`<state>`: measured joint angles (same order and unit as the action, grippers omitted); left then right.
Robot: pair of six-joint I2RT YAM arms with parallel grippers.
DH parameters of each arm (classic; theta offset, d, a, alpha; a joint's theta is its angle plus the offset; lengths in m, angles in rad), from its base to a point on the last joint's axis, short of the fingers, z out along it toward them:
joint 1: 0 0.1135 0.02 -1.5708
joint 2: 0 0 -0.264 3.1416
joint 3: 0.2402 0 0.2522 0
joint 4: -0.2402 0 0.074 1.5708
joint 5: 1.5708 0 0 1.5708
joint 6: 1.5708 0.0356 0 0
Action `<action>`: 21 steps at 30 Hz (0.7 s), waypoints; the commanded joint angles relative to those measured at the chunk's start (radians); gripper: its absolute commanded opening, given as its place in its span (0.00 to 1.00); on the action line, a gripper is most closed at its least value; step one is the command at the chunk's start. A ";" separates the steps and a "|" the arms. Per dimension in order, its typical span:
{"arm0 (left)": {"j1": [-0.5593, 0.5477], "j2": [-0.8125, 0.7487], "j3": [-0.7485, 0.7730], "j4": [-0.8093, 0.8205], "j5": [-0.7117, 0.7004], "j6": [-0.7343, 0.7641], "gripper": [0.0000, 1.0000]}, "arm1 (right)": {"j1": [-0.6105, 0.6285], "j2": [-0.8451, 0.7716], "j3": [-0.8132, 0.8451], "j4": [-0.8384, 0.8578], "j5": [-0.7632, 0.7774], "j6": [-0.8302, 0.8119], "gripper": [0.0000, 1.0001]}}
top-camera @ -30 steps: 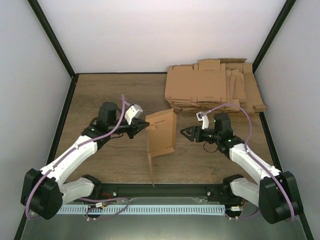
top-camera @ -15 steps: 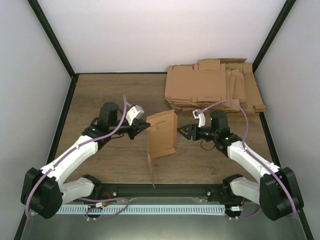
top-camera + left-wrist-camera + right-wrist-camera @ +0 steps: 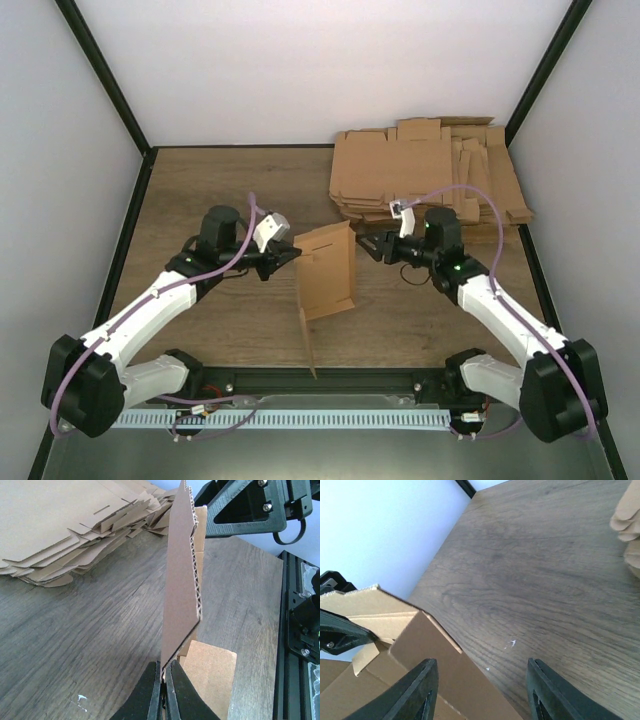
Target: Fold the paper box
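the left gripper (image 3: 288,256) is pinching the left edge of the paper box (image 3: 325,272), jaws fully closed on the cardboard. this is holding the sheet upright over the middle of the table (image 3: 200,190) and offering its right side to the other arm. the right gripper (image 3: 368,243) is hovering just beside the box's far right corner, jaws partly apart and gripping nothing, likely lining up on a flap. the box is showing as plain brown corrugated board, creased, one panel bending back. it is sitting apart from the pile of blanks (image 3: 430,175) at the far right.

White arms (image 3: 150,305), black joints (image 3: 85,385), purple cables (image 3: 452,188)
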<state>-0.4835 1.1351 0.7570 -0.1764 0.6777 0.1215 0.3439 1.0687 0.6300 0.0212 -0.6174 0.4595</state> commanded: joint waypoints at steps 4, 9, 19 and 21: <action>-0.015 0.009 -0.012 -0.073 -0.003 0.050 0.04 | 0.036 0.055 0.084 -0.027 -0.116 -0.088 0.50; -0.020 0.008 -0.012 -0.072 -0.004 0.054 0.04 | 0.042 0.076 0.087 -0.064 -0.133 -0.122 0.44; -0.038 0.004 0.002 -0.085 -0.028 0.077 0.04 | 0.058 0.140 0.137 -0.161 -0.131 -0.166 0.37; -0.049 0.005 0.010 -0.094 -0.044 0.086 0.04 | 0.062 0.135 0.139 -0.162 -0.123 -0.158 0.36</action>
<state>-0.5034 1.1347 0.7574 -0.2050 0.6540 0.1463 0.3855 1.1992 0.7341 -0.0772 -0.7326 0.3218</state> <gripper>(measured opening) 0.039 0.367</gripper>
